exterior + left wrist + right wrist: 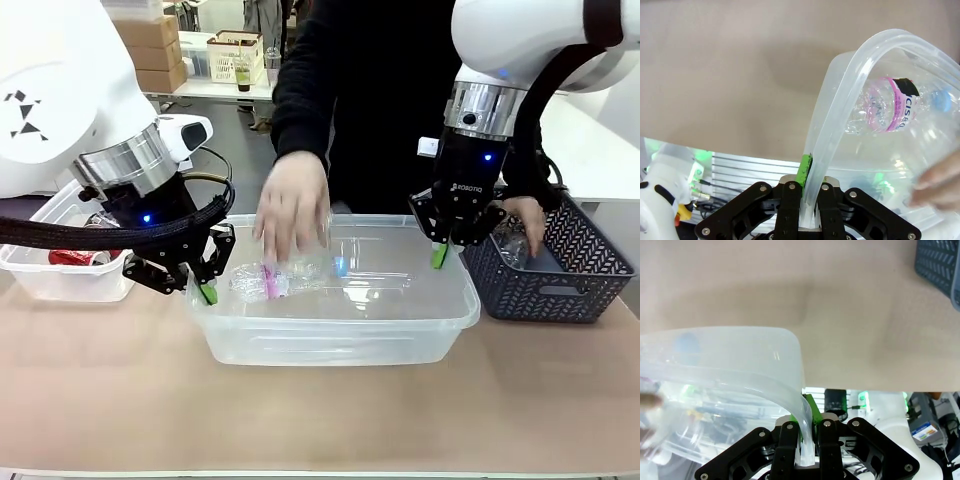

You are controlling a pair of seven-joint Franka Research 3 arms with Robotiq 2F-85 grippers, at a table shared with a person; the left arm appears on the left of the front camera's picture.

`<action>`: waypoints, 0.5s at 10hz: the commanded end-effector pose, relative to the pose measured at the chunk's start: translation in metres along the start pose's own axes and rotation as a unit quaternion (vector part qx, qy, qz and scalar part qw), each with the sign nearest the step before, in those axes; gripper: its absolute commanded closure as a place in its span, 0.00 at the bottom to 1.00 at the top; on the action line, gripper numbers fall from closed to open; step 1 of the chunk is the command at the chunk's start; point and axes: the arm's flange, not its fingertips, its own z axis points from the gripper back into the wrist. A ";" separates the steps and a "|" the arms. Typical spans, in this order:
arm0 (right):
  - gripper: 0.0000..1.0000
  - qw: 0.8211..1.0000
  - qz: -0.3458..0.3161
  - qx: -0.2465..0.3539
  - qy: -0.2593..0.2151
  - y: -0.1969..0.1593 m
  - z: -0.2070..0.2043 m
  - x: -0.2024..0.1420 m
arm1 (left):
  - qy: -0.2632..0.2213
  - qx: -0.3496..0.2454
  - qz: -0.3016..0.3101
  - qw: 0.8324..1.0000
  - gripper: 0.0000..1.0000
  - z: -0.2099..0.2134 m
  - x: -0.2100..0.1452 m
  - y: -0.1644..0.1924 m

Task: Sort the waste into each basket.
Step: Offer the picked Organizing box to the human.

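Note:
A large clear basket [330,335] stands mid-table. My left gripper [205,290] is shut on its left rim [850,70], and my right gripper [440,255] is shut on its right rim [765,385]. Inside lies a crushed clear bottle [270,280] with a pink label and a blue cap [341,266]; the left wrist view shows this bottle [885,107] through the open top. A person's hand [293,210] reaches down into the basket over the bottle. A smaller clear basket [70,285] at the left holds a red can [75,257].
A dark woven basket [560,285] sits at the right, with the person's other hand [525,215] and a clear bottle [512,248] in it. Bare tan table lies in front of the baskets. The person's dark torso stands close behind the middle basket.

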 end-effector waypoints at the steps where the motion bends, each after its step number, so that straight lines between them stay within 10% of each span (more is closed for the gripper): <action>1: 1.00 1.000 -0.005 -0.002 0.001 -0.003 0.000 0.000 | -0.008 -0.006 0.009 1.000 1.00 0.004 0.003 0.006; 5: 1.00 1.000 -0.005 -0.002 0.001 -0.003 0.000 0.000 | -0.008 -0.006 0.009 1.000 1.00 0.004 0.003 0.006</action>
